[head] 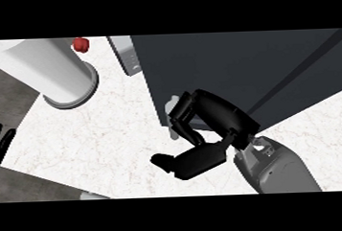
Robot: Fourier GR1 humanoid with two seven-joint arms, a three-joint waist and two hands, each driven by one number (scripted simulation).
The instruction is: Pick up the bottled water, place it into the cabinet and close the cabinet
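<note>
Bottled water out of sight, likely inside cabinet [271,70] at 1 o'clock. With fingers of right hand [203,157] curled round handle [174,98], swing shut evenly; leave straight-fingered left hand [4,147] at 9 o'clock.

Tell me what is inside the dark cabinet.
The dark cabinet shows only outer panels. Its inside is covered, so no bottle can be seen. The right hand curls its fingers round a pale part at the cabinet's left edge, mostly hiding it.
</note>
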